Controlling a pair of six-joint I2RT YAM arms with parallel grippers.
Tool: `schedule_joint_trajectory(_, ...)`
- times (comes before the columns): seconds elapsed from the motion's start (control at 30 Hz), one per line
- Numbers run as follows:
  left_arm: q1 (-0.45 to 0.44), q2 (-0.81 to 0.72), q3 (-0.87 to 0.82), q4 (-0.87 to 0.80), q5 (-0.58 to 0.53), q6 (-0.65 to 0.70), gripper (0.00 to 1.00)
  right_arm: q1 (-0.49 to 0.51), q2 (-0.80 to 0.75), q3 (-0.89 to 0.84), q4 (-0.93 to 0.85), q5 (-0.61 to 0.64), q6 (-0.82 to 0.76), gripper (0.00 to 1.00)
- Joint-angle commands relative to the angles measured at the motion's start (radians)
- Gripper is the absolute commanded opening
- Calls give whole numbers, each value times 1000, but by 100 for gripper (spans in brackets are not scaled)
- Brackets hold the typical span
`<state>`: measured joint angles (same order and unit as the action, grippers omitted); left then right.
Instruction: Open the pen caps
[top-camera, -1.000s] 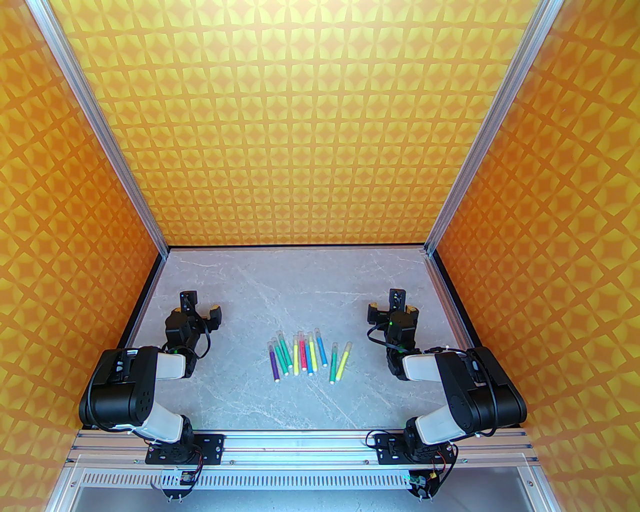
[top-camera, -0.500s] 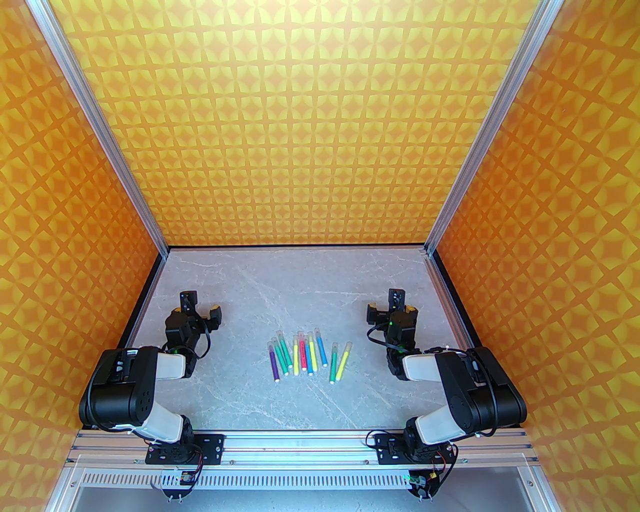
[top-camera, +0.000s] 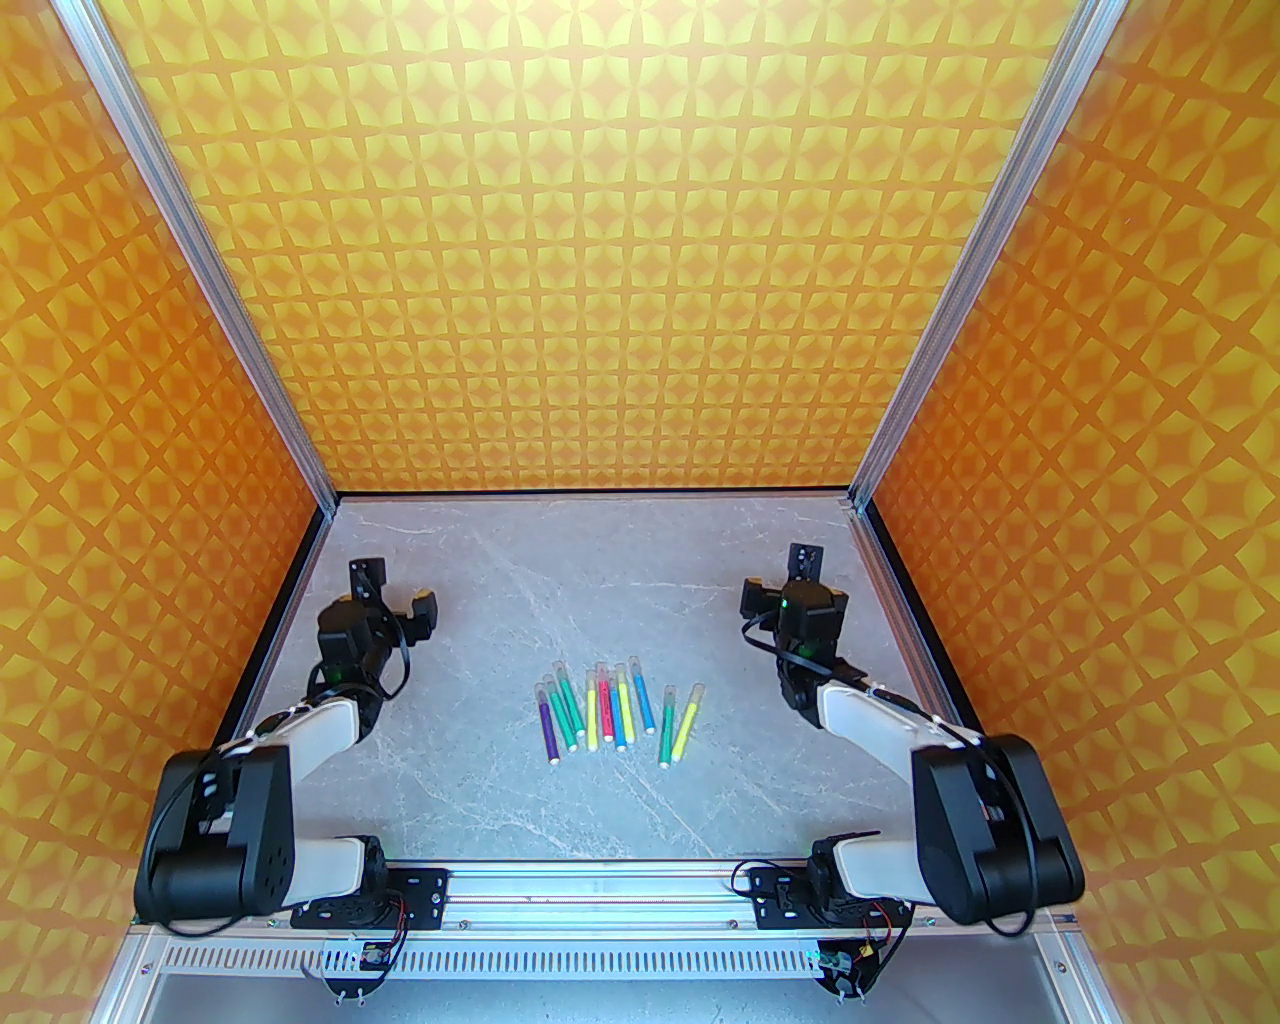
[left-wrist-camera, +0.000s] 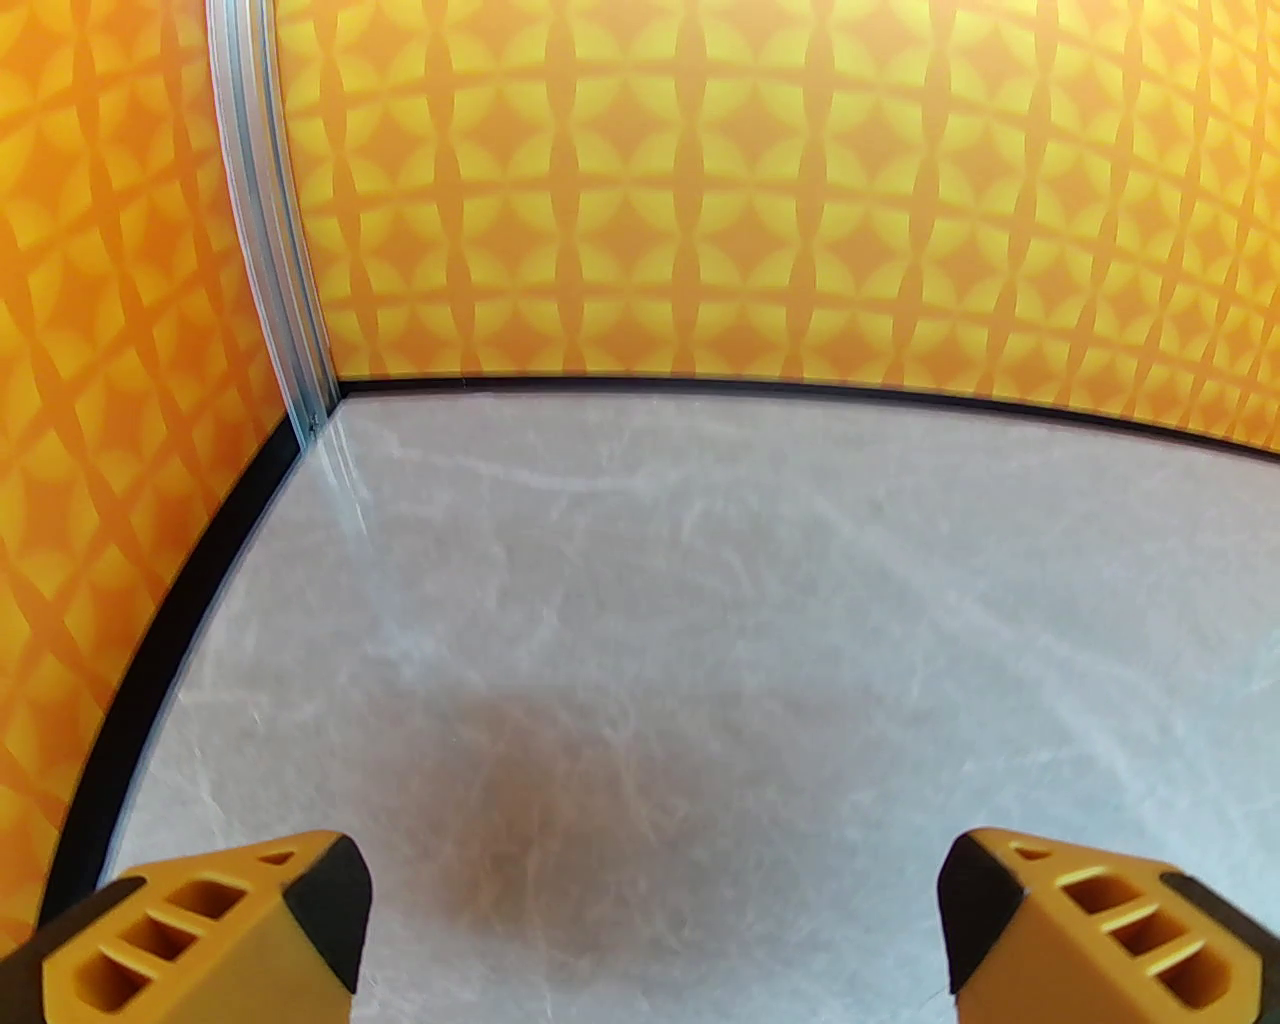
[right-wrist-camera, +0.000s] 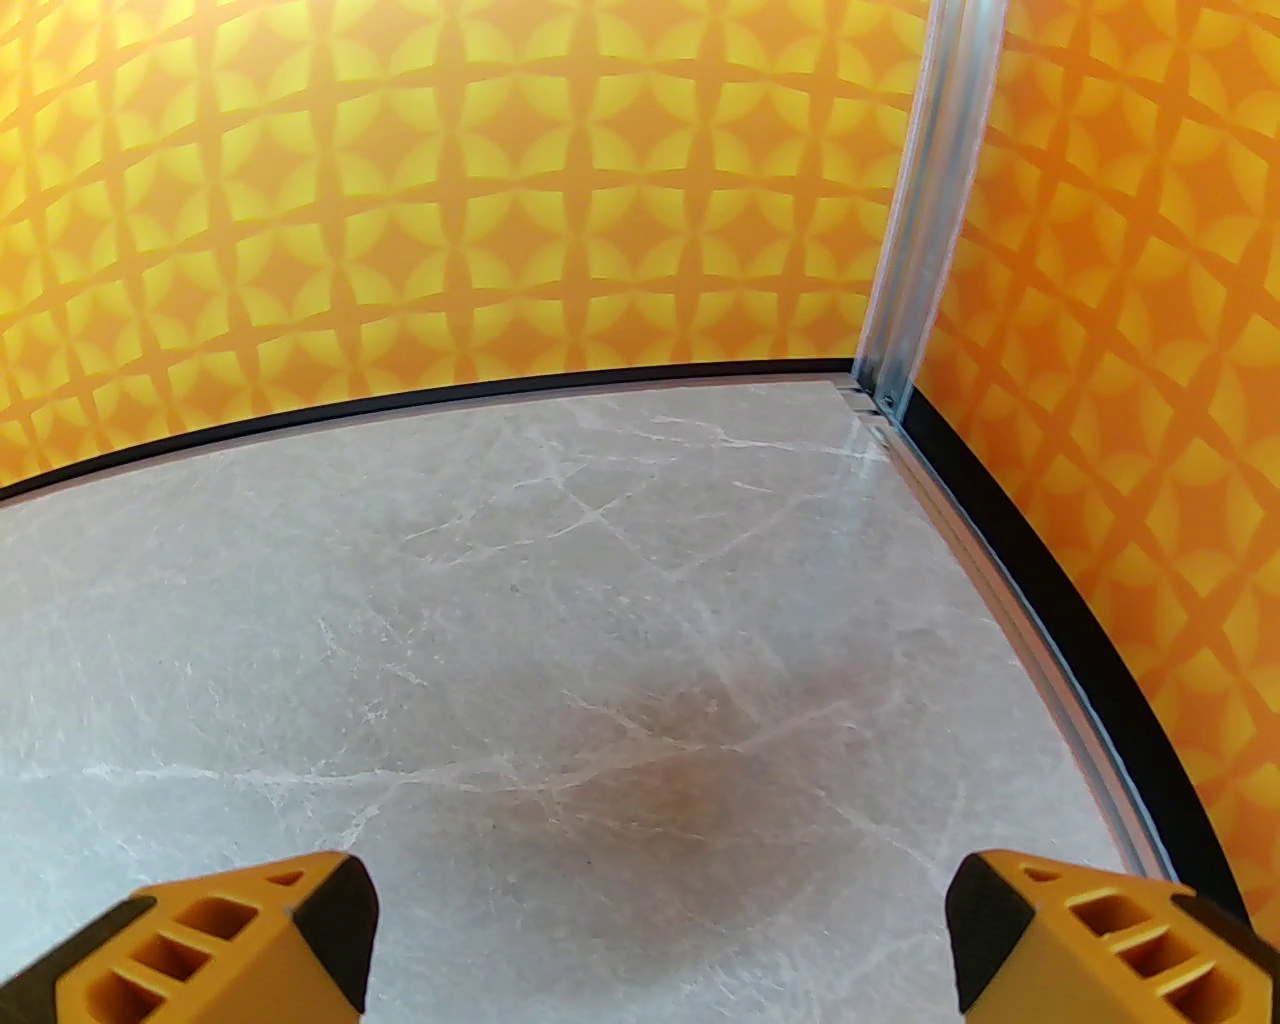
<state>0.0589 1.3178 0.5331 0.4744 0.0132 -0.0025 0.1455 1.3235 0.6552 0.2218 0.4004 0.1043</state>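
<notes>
While the left hand (top-camera: 395, 590) hovers near the left edge of the counter (top-camera: 500, 800) and the right hand (top-camera: 780, 580) near its right edge — both spread wide, nothing between their fingers — the pen caps (top-camera: 601, 669) sit on the far ends of the coloured markers (top-camera: 605, 715). These lie side by side mid-counter, well apart from either hand.

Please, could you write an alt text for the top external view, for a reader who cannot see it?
About nine coloured markers, their pen caps on, lie side by side in the middle of the grey marble table. The left claw and the right claw hover open and empty at either side, between orange patterned walls.
</notes>
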Motion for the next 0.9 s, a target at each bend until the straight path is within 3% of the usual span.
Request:
schedule_joint_trajectory(0.0, -44, -74, 44, -194, -10, 14, 99, 43, -76, 102, -352, 21, 85, 99)
schedule_joint_trajectory(0.23, -190, -120, 153, -413, -5, 74, 99, 134, -103, 244, -788, -105, 196, 92)
schedule_joint_trajectory(0.37, -256, -143, 164, -453, -5, 56, 99, 168, -110, 238, -914, -181, 257, 88)
schedule_joint_trajectory(0.57, -319, -201, 144, -498, -3, 44, 99, 260, -167, 197, -1038, -207, 354, 85)
schedule_joint_trajectory(0.87, -352, -272, 118, -487, -1, 51, 99, 384, -130, 152, -1055, -294, 470, 74)
